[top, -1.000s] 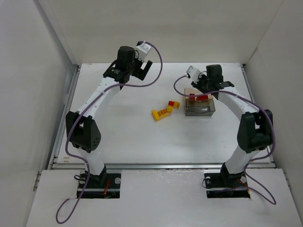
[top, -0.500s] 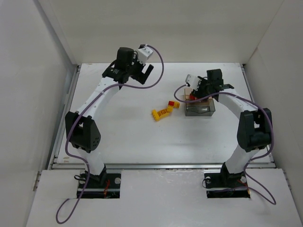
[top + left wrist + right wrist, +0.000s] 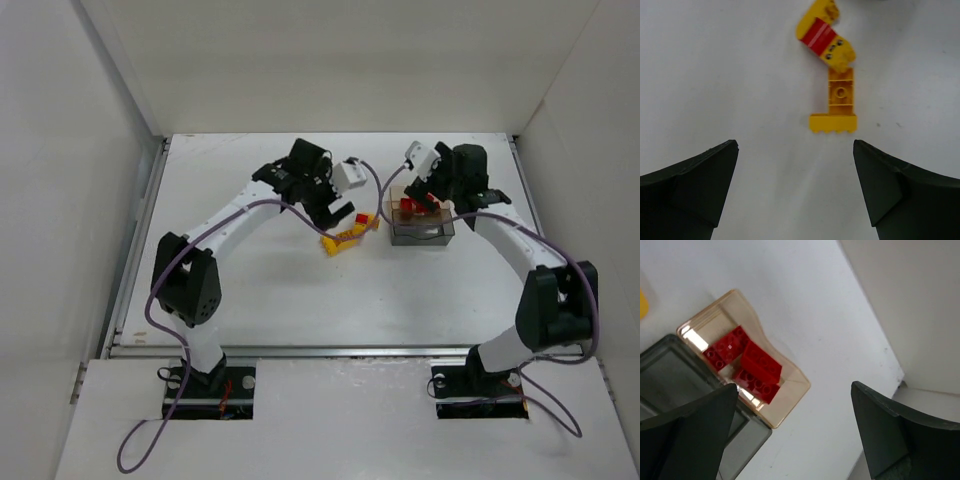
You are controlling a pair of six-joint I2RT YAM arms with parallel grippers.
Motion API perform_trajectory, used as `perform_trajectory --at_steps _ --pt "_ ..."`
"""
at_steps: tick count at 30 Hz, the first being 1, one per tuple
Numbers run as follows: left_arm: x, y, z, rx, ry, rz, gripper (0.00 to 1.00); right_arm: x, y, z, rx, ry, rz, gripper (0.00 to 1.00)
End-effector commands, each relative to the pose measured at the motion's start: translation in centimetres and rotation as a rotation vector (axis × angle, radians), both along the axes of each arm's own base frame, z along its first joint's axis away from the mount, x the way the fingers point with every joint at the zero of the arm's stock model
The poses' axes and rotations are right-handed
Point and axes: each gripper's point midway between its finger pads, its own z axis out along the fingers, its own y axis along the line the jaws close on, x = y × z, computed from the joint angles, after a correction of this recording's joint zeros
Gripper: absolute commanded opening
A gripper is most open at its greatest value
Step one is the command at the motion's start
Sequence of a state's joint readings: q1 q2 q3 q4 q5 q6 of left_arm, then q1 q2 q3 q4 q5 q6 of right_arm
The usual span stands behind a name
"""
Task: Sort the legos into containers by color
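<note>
The left end effector (image 3: 795, 187) hangs over the worktop (image 3: 730, 75) with its fingers spread wide and nothing between them. It points down at a small cluster of loose pieces lying just ahead of the fingertips. The cluster is a crooked chain of yellow bricks (image 3: 841, 92) touching end to end, with one red brick (image 3: 819, 36) wedged among the far ones. The wide spread suits a straight descent onto one piece, and the nearest yellow ones look the easiest to isolate because they stick out from the rest. Close to the right of the cluster stand the two trays, side by side and touching. The right end effector (image 3: 792, 435) hovers above them, also spread and empty. Directly beneath it, a few red bricks (image 3: 750, 365) lie heaped in the tan tray (image 3: 792, 385), one resting on top of the others. Reds evidently belong there. The part of the grey tray (image 3: 675, 377) that shows holds no brick, so it is probably meant for the yellows. The sorting looks partly done: every yellow in view and one red remain on the worktop. The tightly packed cluster risks a pinch dragging neighbours along.
</note>
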State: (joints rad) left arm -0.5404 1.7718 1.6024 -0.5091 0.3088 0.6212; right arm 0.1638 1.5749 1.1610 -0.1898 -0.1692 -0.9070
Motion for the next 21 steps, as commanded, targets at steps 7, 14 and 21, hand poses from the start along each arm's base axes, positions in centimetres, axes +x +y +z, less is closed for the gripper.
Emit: perform_trajectory --at_steps 7,14,21 --pt "-6.1 -6.0 -5.0 -0.035 0.149 -0.229 1.0 0.0 0.7 13.6 0.464 -0.348 -0.182 1.0" --pt "-4.8 -5.4 -10.2 0.05 0.121 -0.143 1.0 -1.3 1.1 13.8 0.508 -0.336 -0.167 1.0" --pt "-3.0 -6.7 -12.6 0.03 0.145 -0.073 0.94 -2.3 0.4 14.5 0.506 -0.367 -0.191 1.0"
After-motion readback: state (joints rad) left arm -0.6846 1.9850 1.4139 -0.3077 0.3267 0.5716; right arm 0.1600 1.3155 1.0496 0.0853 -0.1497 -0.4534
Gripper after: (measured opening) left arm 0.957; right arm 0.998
